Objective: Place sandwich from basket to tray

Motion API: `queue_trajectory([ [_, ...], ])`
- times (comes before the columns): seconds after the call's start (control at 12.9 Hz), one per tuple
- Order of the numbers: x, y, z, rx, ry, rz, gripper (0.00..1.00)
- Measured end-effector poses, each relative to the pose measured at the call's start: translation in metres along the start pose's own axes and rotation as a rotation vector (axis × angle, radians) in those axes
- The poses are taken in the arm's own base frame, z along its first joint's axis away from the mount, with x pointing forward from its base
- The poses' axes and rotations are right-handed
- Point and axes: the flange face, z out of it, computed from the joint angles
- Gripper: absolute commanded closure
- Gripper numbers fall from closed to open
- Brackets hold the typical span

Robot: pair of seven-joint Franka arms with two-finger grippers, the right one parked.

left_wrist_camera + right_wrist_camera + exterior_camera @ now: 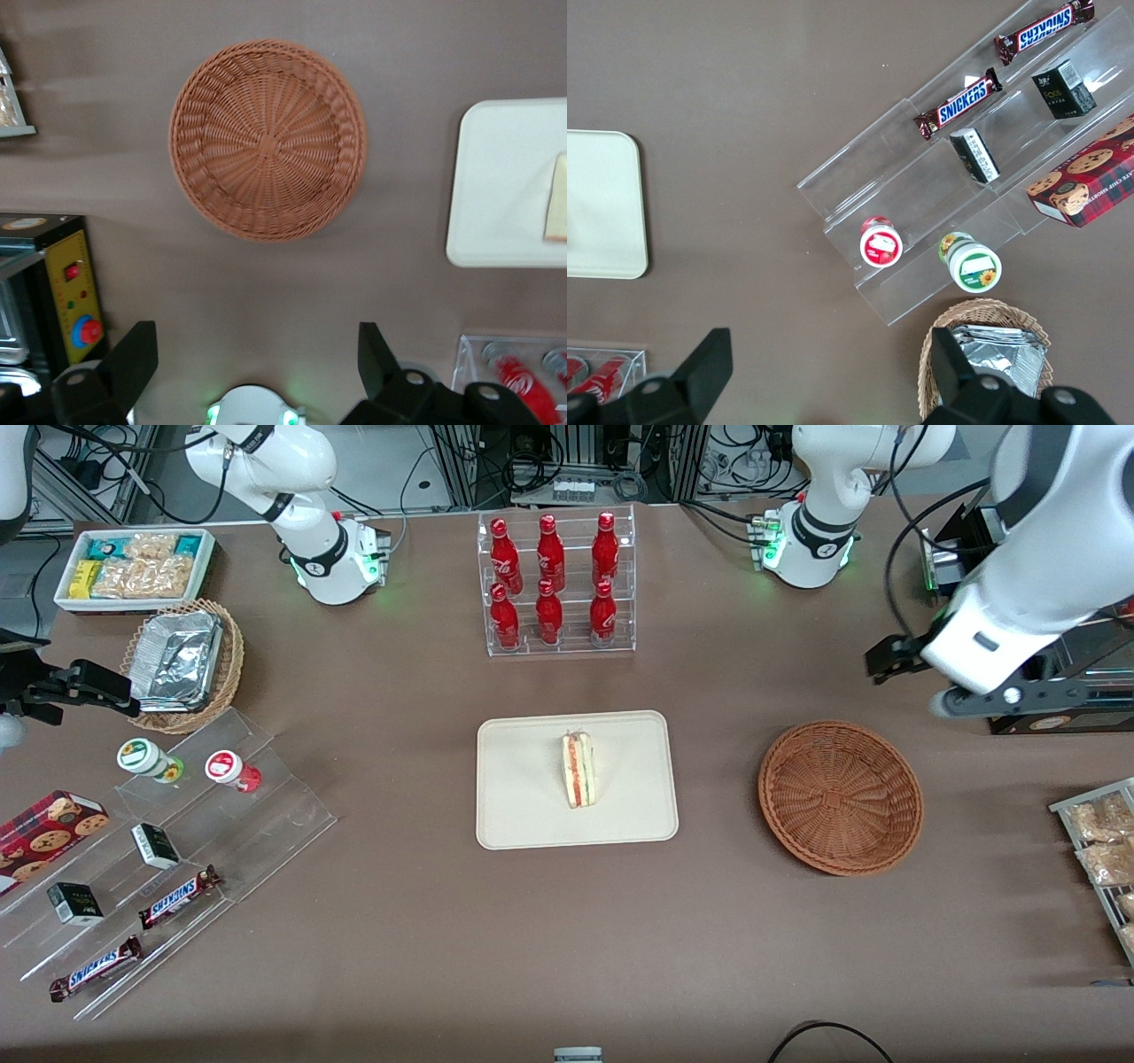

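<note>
To the right of the tray, the basket sits empty, and the sandwich is already lying on the tray, so the job looks pretty much done. The gripper hangs high above the brown table near the basket, fingers spread wide, holding nothing. Cola bottles stand farther from the camera than the tray.

Two Snickers bars are lying on a clear stepped stand, with a red-lidded cup and a green-lidded cup sitting side by side on it. The tray is lying well apart from the stand, and a foil container is resting in a light wicker basket near the cups.
</note>
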Motion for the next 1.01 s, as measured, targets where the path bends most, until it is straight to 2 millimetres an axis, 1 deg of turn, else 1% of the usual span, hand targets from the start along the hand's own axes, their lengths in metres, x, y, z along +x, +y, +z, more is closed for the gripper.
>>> queue_trajectory([
  [0.16,-0.008,-0.021,-0.007,-0.005,0.001,0.037,0.00],
  [0.31,-0.013,-0.039,-0.009,-0.019,0.003,0.055,0.00],
  [0.47,-0.017,-0.049,-0.011,-0.027,0.006,0.059,0.00],
  [1.01,-0.018,-0.049,-0.017,-0.041,0.024,0.063,0.00],
])
